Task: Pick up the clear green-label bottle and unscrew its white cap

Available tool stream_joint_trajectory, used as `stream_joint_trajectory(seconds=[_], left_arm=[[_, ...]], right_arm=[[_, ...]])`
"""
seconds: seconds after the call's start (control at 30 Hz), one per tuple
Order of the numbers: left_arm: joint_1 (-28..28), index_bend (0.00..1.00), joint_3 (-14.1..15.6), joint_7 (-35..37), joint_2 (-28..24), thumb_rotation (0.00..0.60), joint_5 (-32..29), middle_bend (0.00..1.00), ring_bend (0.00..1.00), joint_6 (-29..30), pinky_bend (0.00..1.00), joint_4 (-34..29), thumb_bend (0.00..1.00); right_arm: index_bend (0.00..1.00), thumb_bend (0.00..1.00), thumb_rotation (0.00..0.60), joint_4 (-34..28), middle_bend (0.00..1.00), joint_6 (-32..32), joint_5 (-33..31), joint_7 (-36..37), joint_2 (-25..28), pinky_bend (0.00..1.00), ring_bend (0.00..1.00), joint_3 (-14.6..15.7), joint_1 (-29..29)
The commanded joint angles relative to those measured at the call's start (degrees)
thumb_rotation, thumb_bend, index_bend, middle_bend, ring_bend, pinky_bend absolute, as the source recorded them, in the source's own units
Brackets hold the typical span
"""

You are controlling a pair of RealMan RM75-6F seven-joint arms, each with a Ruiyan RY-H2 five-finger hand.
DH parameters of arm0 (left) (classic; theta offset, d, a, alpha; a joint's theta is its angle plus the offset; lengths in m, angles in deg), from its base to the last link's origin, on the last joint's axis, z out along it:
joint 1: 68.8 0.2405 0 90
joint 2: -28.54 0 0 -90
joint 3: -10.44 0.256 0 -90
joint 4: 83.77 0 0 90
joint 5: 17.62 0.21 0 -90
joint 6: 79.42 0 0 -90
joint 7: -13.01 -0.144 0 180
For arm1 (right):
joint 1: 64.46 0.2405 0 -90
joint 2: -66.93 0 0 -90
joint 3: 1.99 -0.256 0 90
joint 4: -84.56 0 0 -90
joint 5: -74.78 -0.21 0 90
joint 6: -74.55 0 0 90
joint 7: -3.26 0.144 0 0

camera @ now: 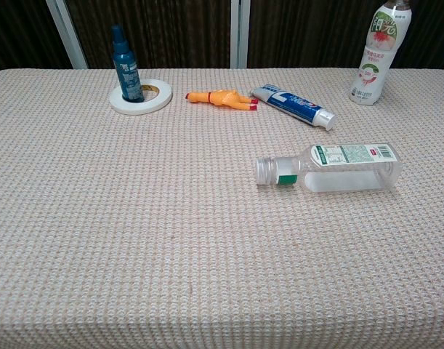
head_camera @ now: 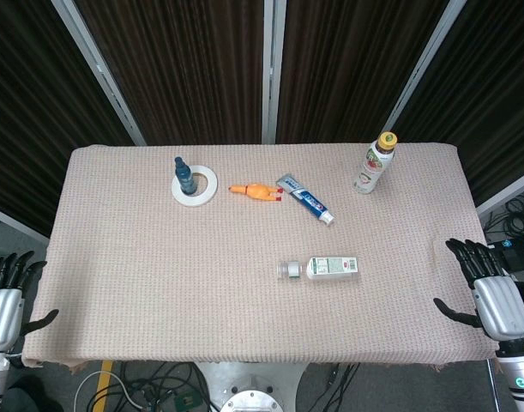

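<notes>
While both hands (left hand (head_camera: pixel 4 300), right hand (head_camera: pixel 493 296)) hang empty, fingers spread, bottle (camera: pixel 338 167) lies below toothpaste (camera: pixel 291 104)

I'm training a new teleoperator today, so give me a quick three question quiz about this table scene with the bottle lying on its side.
1. True or false: the clear green-label bottle stands upright.
2. Multiple choice: what stands inside the white tape ring? A) blue spray bottle B) toothpaste tube C) rubber chicken
3. Short answer: toward which side of the chest view does the bottle's white cap point?

Key
1. False; it lies on its side on the table.
2. A; the blue spray bottle stands in the ring, while the toothpaste tube and rubber chicken lie apart from it.
3. Left.
</notes>
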Motion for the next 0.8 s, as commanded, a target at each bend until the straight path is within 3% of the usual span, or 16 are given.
stream_joint_trajectory(seconds=[0.03, 0.23, 0.4, 0.8], left_arm=[[-0.01, 0.19, -0.05, -0.05, 0.02, 0.600, -0.06, 0.08, 0.01, -0.04, 0.00, 0.01, 0.06], [-0.14, 0.19, -0.08, -0.09, 0.10, 0.600, -0.05, 0.08, 0.01, -0.31, 0.00, 0.08, 0.06], [-0.22, 0.19, -0.22, 0.02, 0.35, 0.600, -0.19, 0.08, 0.01, -0.43, 0.00, 0.19, 0.06], [-0.42, 0.19, -0.16, 0.02, -0.10, 0.600, -0.59, 0.08, 0.01, -1.24, 0.00, -0.20, 0.06]], right_arm=[[0.00, 0.12, 0.600, 0.00, 0.07, -0.20, 0.04, -0.04, -0.03, 0.00, 0.00, 0.18, 0.05], [0.00, 0.12, 0.600, -0.30, 0.07, -1.53, 0.85, 0.32, 0.14, 0.00, 0.00, 0.82, 0.84], [0.00, 0.11, 0.600, -1.77, 0.07, -6.61, 2.86, -0.24, 0.88, 0.00, 0.00, 1.11, 4.60], [0.00, 0.10, 0.600, 0.77, 0.06, -32.77, -3.40, -3.20, -4.11, 0.00, 0.00, -2.08, 21.45]])
